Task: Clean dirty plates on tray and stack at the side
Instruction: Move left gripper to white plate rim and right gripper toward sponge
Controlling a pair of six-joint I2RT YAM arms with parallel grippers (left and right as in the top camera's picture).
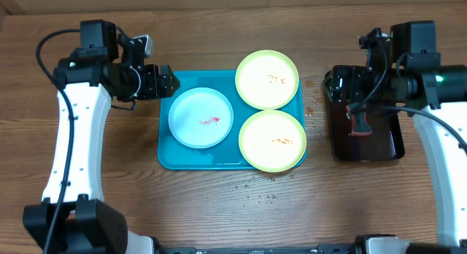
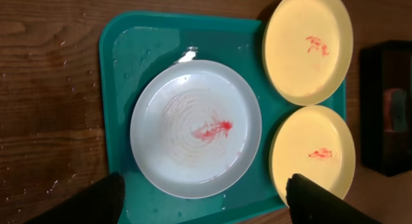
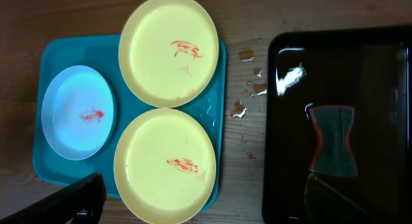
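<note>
The turquoise tray (image 1: 166,155) lies mid-table and holds three dirty plates. A pale blue-white plate (image 1: 201,118) with a red smear sits on its left half. Two yellow-green plates sit on the right, one at the back (image 1: 267,79) and one at the front (image 1: 272,141), both overhanging the rim. My left gripper (image 1: 164,84) hovers open and empty by the tray's back left corner. In the left wrist view its fingers (image 2: 206,208) spread wide above the blue-white plate (image 2: 196,129). My right gripper (image 1: 359,108) hangs open and empty over the black tray.
A glossy black tray (image 1: 394,148) stands at the right with a red-and-grey sponge (image 1: 360,122) in it; the sponge also shows in the right wrist view (image 3: 331,140). Water droplets dot the wood in front of the turquoise tray (image 1: 255,192) and beside it (image 3: 248,89).
</note>
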